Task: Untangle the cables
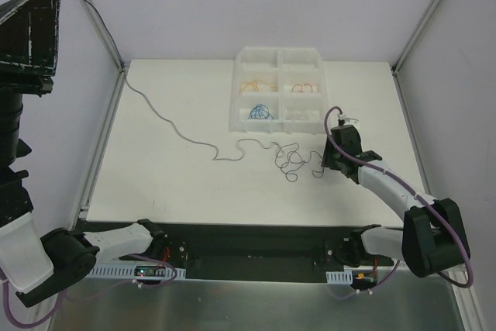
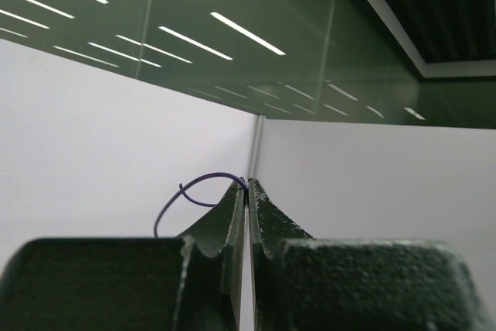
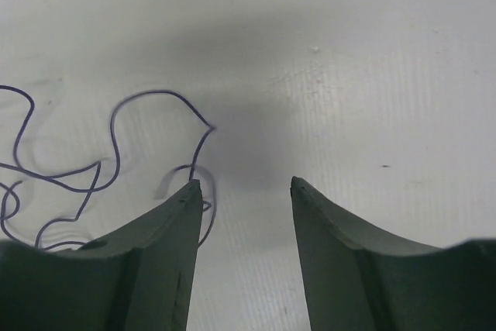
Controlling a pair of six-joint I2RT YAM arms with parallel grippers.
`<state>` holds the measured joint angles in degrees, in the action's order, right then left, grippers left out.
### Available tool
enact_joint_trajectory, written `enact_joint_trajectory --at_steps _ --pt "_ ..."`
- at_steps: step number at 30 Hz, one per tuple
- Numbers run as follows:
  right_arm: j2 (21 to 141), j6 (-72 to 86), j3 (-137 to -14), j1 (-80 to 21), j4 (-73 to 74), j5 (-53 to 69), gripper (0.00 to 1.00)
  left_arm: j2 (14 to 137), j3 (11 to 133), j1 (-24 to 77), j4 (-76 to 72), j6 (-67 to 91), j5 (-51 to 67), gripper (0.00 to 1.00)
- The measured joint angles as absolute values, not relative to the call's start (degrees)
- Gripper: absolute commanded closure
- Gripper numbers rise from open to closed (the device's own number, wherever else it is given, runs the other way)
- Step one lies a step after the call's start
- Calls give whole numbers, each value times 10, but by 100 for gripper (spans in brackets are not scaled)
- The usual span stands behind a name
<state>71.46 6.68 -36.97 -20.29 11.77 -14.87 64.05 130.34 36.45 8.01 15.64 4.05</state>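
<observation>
Tracing the thin dark purple cable [image 1: 188, 139], I see its long axis slant from the upper left down across the white counter [image 1: 170, 191] into a curly tangle [image 1: 291, 159] right of centre. Its upper end is pinched between the pressed-together fingers of my raised left hand [image 2: 246, 185]. My right hand [image 3: 244, 184] hangs spread just beside the tangle. Behind, a translucent six-compartment tray [image 1: 279, 53] holds three more, each in its own compartment: an orange cable [image 1: 252, 83], a red cable [image 1: 304, 87] and a blue cable [image 1: 260, 112].
</observation>
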Motion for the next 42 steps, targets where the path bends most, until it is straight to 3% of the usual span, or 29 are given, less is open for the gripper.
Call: enact_joint_trajectory --at_steps 12,18,27,42 --pt "692 24 -395 -173 185 -166 29 658 1205 364 114 108 -25 100" --pt "667 13 -429 -176 197 -97 26 655 1118 364 148 106 -79 100" --pt "602 15 -446 -179 215 -46 24 664 1104 364 200 94 -155 100" --pt "603 25 -470 -179 242 5 23 607 1020 364 232 147 -185 100"
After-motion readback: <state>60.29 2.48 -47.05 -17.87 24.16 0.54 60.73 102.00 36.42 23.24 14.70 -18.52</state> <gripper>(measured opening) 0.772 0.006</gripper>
